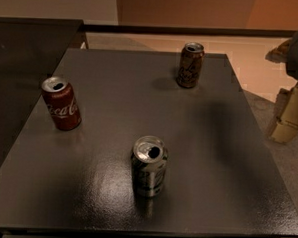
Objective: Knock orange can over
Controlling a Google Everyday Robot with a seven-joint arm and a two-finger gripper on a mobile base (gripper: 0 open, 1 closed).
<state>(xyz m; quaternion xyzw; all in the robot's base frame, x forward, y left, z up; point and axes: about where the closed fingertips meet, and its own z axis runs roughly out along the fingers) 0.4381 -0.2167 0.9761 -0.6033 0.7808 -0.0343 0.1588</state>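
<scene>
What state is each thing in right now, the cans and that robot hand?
Orange can: upright, not yet knocked over, at the far edge of the table.
Coca-Cola can: upright, left side, top opened.
Silver can: upright, near front, top opened.
Gripper: off the right edge, touching no can.

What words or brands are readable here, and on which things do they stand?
"Coca-Cola": white script on the red can.
Orange can: dark script on its side, too blurred to read.
Silver can: dark markings, unreadable.
Table: no text.
End effector, at the right edge beside the table: no text seen.
</scene>
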